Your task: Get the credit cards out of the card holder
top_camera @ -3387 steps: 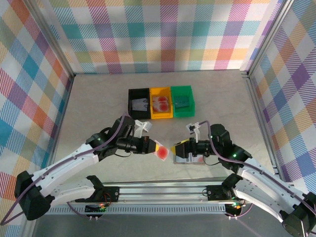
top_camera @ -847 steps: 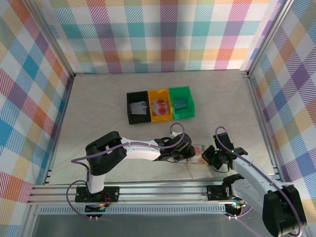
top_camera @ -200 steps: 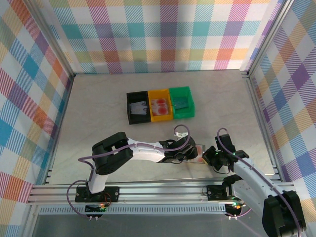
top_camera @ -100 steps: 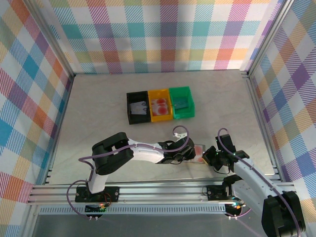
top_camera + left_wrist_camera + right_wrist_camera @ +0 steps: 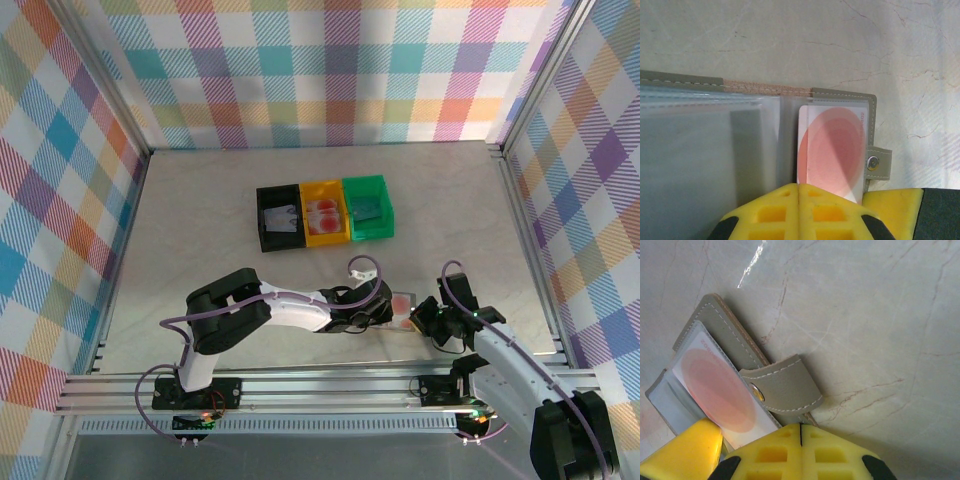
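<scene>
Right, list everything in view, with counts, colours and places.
black bin: one, left of the mid-table row, pale card inside
yellow bin: one, middle of the row, red-pink cards inside, number unclear
green bin: one, right of the row, teal card inside
card holder: one, grey-brown, open on the table's near side
credit card: one, white with pink circles, lying in the holder
clear sleeves: number unclear, beside that card
table: one, pale marbled
left gripper: yellow fingers, closed, at the card's near edge
right gripper: yellow fingers, closed, at the holder's strap
</scene>
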